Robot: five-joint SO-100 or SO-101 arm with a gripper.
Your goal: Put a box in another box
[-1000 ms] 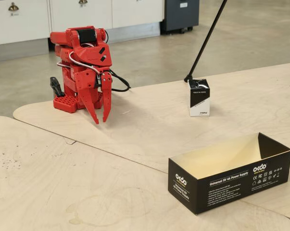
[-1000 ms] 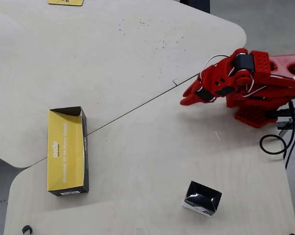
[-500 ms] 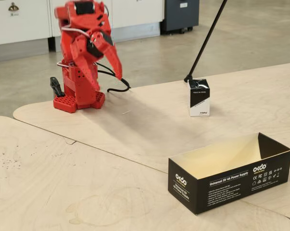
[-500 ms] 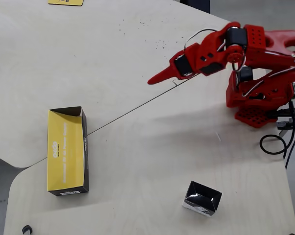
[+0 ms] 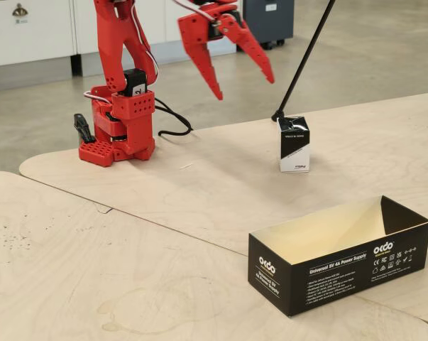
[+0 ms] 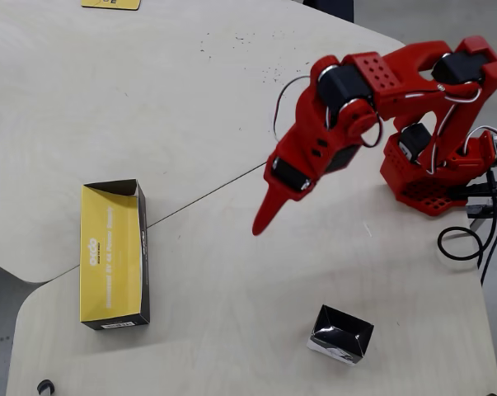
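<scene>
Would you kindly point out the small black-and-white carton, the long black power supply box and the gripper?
small black-and-white carton (image 5: 294, 144), fixed view, on its front face.
long black power supply box (image 5: 341, 273), fixed view, on its printed side wall.
gripper (image 5: 243, 87), fixed view, midway between the open fingertips.

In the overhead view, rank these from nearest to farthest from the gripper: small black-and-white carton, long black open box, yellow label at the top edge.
1. Small black-and-white carton, below and right of the gripper.
2. Long black open box, to its left.
3. Yellow label, far upper left.
</scene>
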